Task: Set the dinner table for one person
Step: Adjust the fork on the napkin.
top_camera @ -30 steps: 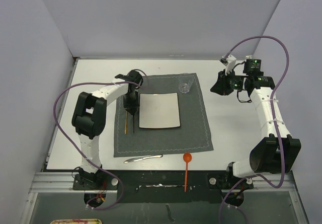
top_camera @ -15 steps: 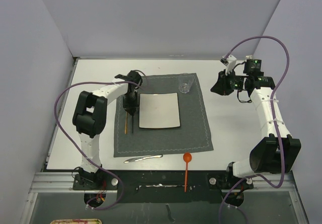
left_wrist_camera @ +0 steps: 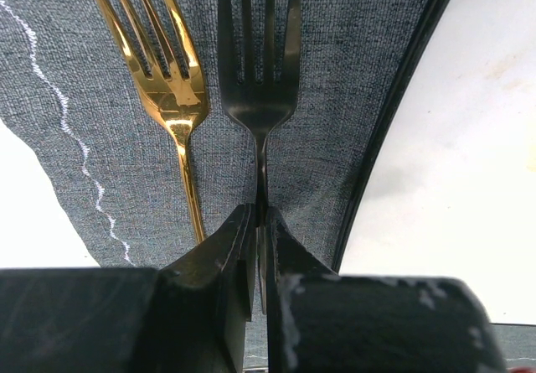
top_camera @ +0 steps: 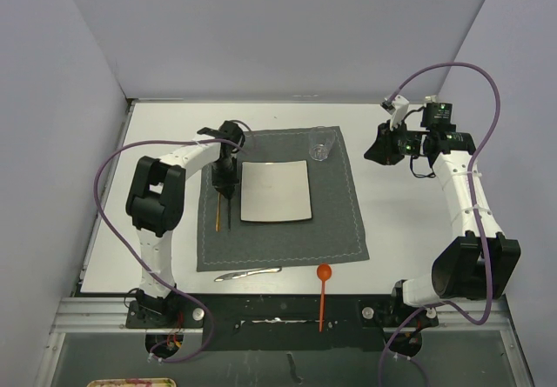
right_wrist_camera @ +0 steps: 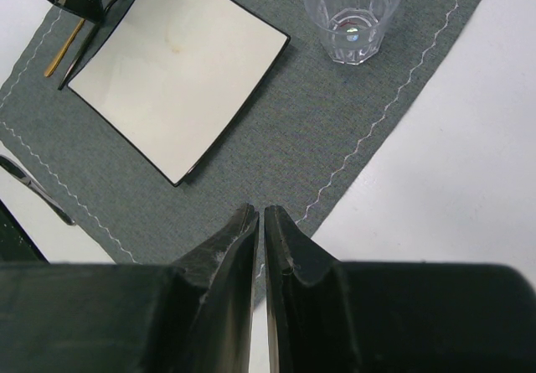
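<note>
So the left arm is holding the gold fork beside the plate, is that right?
No. The left fingers are shut on the black fork, not the gold fork, which lies loose next to it. The black one is beside the plate. The left wrist view shows this.

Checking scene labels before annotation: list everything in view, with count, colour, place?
table: 1, white, under everything
placemat: 1, dark grey, table centre
plate: 1, off-white square, on placemat
glass: 1, clear, placemat's far right corner
gold fork: 1, gold, on placemat left of plate
black fork: 1, black, between gold fork and plate
knife: 1, silver, on table by placemat's near edge
spoon: 1, orange, near table edge, right of knife
left gripper: 1, black, shut on black fork
right gripper: 1, black, shut, empty, right of placemat
</note>
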`<action>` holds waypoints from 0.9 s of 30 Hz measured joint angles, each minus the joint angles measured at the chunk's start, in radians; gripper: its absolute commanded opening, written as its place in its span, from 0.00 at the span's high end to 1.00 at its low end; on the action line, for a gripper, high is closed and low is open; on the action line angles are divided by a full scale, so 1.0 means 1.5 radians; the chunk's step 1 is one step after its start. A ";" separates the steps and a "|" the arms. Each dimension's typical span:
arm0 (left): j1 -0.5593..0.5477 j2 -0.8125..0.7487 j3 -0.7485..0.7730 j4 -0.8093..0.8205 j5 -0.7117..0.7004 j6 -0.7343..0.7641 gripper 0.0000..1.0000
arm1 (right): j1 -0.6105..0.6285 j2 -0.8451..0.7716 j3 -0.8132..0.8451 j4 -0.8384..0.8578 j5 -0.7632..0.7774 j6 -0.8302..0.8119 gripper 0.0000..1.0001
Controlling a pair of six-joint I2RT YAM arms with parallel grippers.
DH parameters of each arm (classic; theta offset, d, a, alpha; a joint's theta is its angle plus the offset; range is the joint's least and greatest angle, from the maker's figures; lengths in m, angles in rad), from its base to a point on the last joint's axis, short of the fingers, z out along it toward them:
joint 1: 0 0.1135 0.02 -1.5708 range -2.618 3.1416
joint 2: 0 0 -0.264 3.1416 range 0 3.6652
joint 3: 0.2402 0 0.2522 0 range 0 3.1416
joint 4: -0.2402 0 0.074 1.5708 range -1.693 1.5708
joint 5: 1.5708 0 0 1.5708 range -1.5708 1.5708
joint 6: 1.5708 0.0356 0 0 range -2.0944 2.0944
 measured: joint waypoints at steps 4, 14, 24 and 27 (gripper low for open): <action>0.001 0.000 0.003 -0.001 0.001 0.000 1.00 | 0.000 0.000 0.000 0.000 -0.001 0.000 0.89; 0.001 0.000 0.012 -0.003 0.011 0.000 1.00 | -0.001 0.000 0.000 0.000 -0.006 0.000 0.89; 0.004 0.006 0.015 -0.011 0.013 0.000 1.00 | -0.003 0.000 0.000 0.000 -0.012 0.000 0.89; 0.004 0.006 0.015 -0.015 0.018 0.000 1.00 | -0.004 0.000 0.000 0.000 -0.013 0.000 0.89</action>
